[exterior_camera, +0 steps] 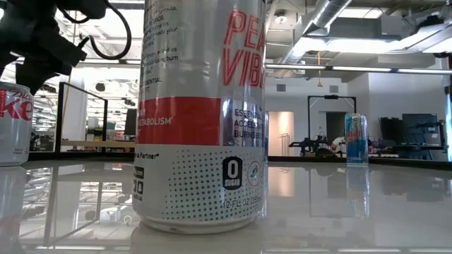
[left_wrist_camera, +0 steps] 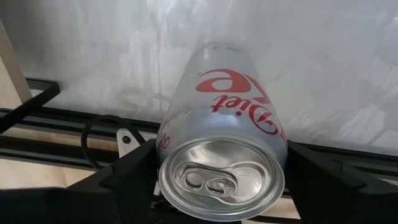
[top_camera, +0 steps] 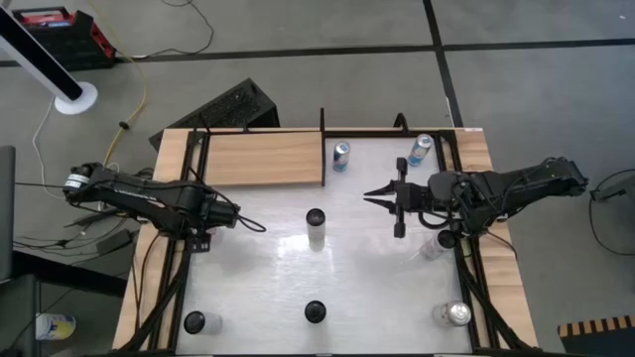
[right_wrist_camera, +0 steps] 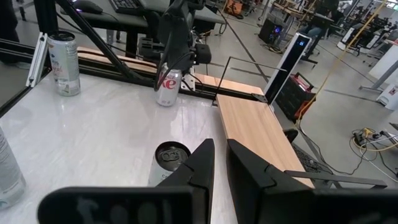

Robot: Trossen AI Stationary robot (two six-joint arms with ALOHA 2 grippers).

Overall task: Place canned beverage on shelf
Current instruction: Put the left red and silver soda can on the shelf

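Left end effector (left_wrist_camera: 221, 180) straddles an upright Diet Coke can (left_wrist_camera: 222, 140) on the white desk (top_camera: 268, 297), fingers either side, spread wide — actual contact I cannot tell. That can stands in front of the light-wood shelf (top_camera: 263, 157), off its left end (board bare). Right end effector (top_camera: 375, 196) hovers right of the shelf, fingers nearly together, gripping nothing — a dark-topped can (top_camera: 316, 228) stands between the arms.
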